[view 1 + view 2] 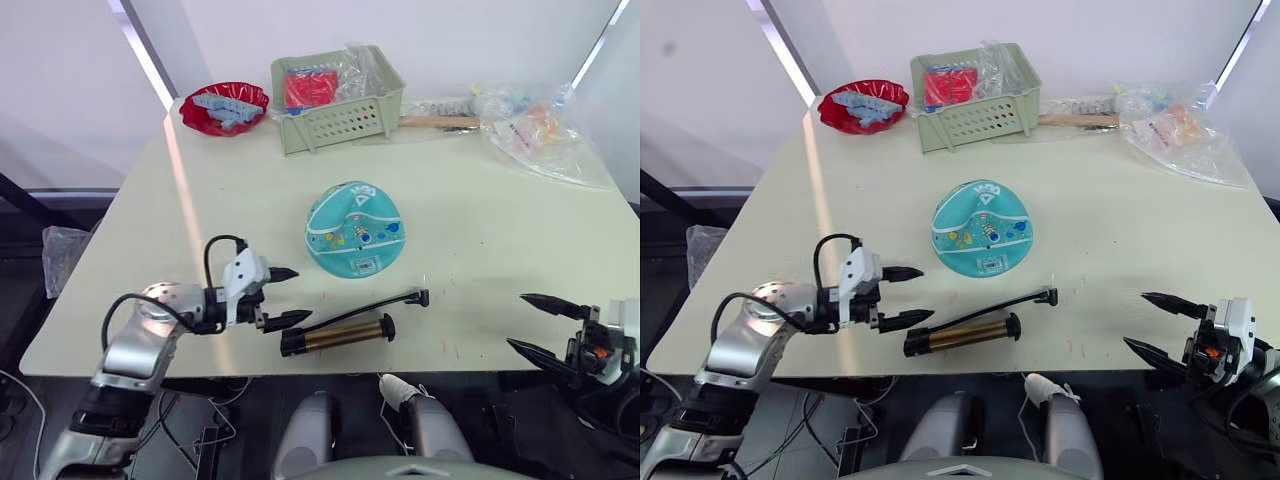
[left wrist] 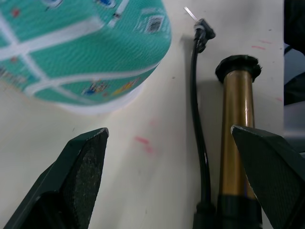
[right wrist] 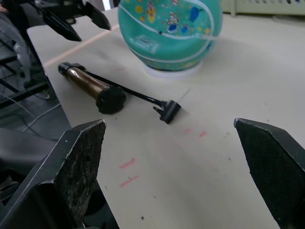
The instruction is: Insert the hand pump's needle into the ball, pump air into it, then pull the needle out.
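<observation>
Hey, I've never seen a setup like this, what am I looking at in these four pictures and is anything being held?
This is a humanoid robot with two arms at a table. Two pictures come from cameras in its head, looking down. The other two come from cameras on its wrists, looking along each end effector's black fingers.

The left end effector is open beside the hand pump, a bronze-gold cylinder lying flat, its black hose ending in the needle. The right end effector is open too, near the table's front edge. Nothing is held.

The saggy teal ball sits mid-table. Farther back are a red bowl, a green basket and plastic bags.
</observation>
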Tool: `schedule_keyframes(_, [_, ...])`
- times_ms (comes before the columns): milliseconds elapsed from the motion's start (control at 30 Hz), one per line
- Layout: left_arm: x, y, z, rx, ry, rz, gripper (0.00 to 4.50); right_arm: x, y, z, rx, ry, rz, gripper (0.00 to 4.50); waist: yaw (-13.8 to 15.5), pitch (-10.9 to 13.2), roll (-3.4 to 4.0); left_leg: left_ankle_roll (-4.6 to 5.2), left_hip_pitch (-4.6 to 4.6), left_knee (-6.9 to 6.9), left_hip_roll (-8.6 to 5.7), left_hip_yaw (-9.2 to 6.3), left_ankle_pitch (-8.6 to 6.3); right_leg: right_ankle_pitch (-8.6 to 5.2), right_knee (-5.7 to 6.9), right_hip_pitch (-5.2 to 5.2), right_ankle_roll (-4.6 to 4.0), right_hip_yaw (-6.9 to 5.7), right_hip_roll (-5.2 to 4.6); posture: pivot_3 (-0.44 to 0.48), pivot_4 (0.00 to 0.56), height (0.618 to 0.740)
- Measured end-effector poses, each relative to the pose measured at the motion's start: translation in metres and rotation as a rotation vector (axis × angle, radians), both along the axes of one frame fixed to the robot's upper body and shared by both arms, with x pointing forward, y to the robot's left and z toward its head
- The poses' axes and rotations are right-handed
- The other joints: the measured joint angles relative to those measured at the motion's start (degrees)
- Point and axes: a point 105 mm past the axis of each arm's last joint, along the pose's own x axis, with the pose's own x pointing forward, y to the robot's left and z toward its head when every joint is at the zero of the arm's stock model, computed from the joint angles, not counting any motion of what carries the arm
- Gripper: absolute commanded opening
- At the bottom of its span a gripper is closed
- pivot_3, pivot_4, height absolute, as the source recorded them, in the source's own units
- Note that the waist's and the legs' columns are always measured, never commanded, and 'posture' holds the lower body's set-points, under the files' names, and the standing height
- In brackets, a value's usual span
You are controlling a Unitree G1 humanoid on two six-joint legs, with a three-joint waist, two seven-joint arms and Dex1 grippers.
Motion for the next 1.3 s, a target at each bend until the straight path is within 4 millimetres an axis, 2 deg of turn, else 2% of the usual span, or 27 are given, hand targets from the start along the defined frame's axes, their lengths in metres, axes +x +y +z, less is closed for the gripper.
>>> schedule_keyframes(133, [0.005,-0.019,-0.011,0.023,0.006,-0.019,4.39,-0.001,0.003,0.004,-0.003,-0.016,0.015,4.50,0.0,0.0,-0.03,0.00,-0.02,0.00,-0.04,0.00,0.00,0.01,0.00,0.01,0.03,0.02,0.00,0.000,0.150,0.737])
schedule_keyframes(267, [0.005,-0.039,-0.038,0.067,0.038,-0.034,4.39,-0.005,0.007,0.003,0.005,-0.019,0.020,4.50,0.0,0.0,-0.08,0.00,-0.04,0.00,-0.05,-0.02,0.00,0.04,0.00,0.00,0.09,0.02,0.04,0.000,0.150,0.737])
schedule_keyframes(367, [0.006,-0.045,-0.042,0.079,0.035,-0.056,3.59,-0.006,0.008,0.003,0.005,-0.023,0.021,4.50,0.0,0.0,-0.07,0.00,-0.01,0.01,-0.03,-0.02,0.00,0.01,0.01,0.00,0.03,0.03,0.05,0.000,0.150,0.737])
schedule_keyframes(433, [0.007,-0.047,-0.045,0.092,0.037,-0.063,2.72,-0.007,0.009,0.003,0.004,-0.026,0.022,4.50,0.0,0.0,-0.07,0.01,-0.01,0.03,-0.03,-0.03,0.00,0.02,0.01,0.00,0.04,0.03,0.06,0.000,0.150,0.737])
schedule_keyframes(567, [0.005,-0.053,-0.053,0.104,0.051,-0.080,2.72,-0.008,0.008,0.002,0.004,-0.025,0.017,4.50,0.0,0.0,-0.08,0.00,-0.03,0.03,-0.03,-0.02,0.00,0.02,0.01,0.00,0.04,0.04,0.05,0.000,0.150,0.737])
schedule_keyframes(700, [0.012,-0.059,-0.051,0.103,0.028,-0.089,2.72,-0.010,0.008,0.002,0.002,-0.027,0.014,4.50,0.1,0.0,-0.08,0.01,-0.03,0.04,-0.05,-0.04,0.00,0.03,0.02,0.01,0.05,0.04,0.05,0.000,0.150,0.737])
schedule_keyframes(933, [0.012,-0.083,-0.064,0.096,0.029,-0.136,2.72,-0.011,0.007,0.001,-0.001,-0.026,0.009,4.50,0.0,0.0,-0.09,0.01,-0.04,0.05,-0.09,-0.03,0.00,0.12,0.02,0.01,0.21,0.08,0.07,0.000,0.150,0.737])
schedule_keyframes(1067, [0.015,-0.087,-0.065,0.102,0.014,-0.150,2.72,-0.011,0.007,0.001,-0.004,-0.034,0.010,4.50,0.0,0.0,-0.07,0.01,-0.03,0.06,-0.06,-0.04,0.00,0.10,0.02,0.01,0.17,0.08,0.09,0.000,0.150,0.737])
schedule_keyframes(1300, [0.024,-0.104,-0.065,0.119,-0.019,-0.181,2.72,-0.013,0.007,0.000,-0.007,-0.036,0.021,4.50,0.2,0.0,-0.08,0.01,-0.02,0.15,-0.16,-0.04,0.01,0.11,0.02,0.09,0.18,0.10,0.04,0.000,0.150,0.737])
